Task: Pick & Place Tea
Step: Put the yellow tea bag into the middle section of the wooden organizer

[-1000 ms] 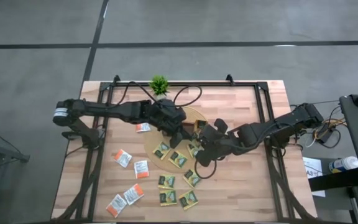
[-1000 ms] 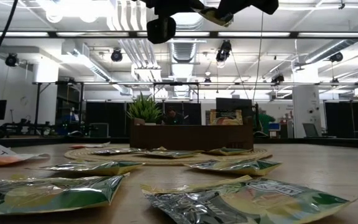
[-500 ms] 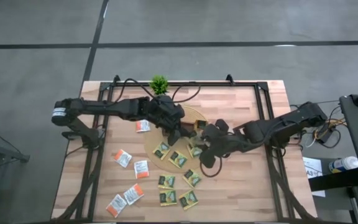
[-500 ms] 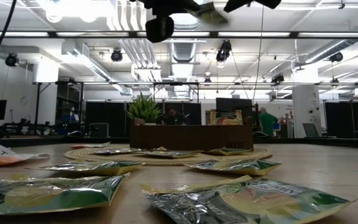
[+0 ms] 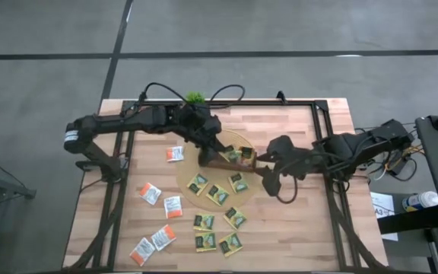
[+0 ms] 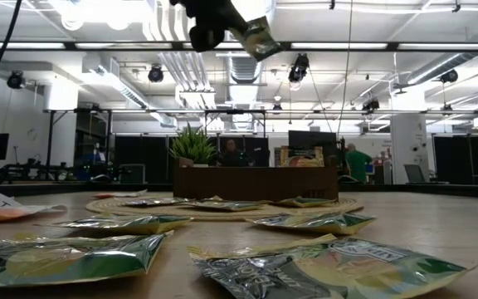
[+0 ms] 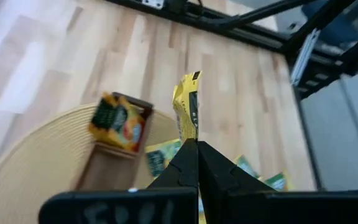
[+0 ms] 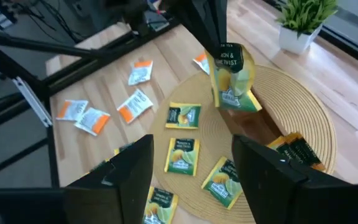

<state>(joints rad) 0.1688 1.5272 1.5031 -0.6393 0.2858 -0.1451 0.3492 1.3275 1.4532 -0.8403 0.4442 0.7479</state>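
My left gripper (image 5: pixel 220 154) hangs over the round woven mat (image 5: pixel 204 199), shut on a green-and-yellow tea sachet (image 8: pixel 232 78), which also shows in the low view (image 6: pixel 257 39) high above the table. My right gripper (image 8: pixel 191 180) is open and empty, over the mat's right edge (image 5: pixel 274 185), a short way from that sachet. The brown tray (image 8: pixel 272 134) rests on the mat with sachets (image 7: pixel 117 121) standing in it. More green-and-yellow sachets (image 5: pixel 217 194) lie flat on the mat and in front of it, and white-and-orange ones (image 5: pixel 150 192) on the table's left. My left gripper pinches the sachet's top edge (image 8: pixel 222 48) between its two fingers (image 8: pixel 213 25), which slant down from above. The sachet hangs below the fingertips, tilted, clear of mat and tray. My own wrist view shows it edge-on (image 7: pixel 188 112), sticking out past the fingertips.
A small green potted plant (image 5: pixel 195 97) stands at the table's far edge behind the mat. Black frame rails (image 5: pixel 322 144) run along the table's left and right sides. Bare wood lies at the near right (image 5: pixel 295 236).
My right gripper has opened, let go of the green-and-yellow sachet, and drawn back upward toward the table's right edge. My left gripper keeps the sachet, has risen slightly and rolled, so the sachet now hangs tilted from it alone.
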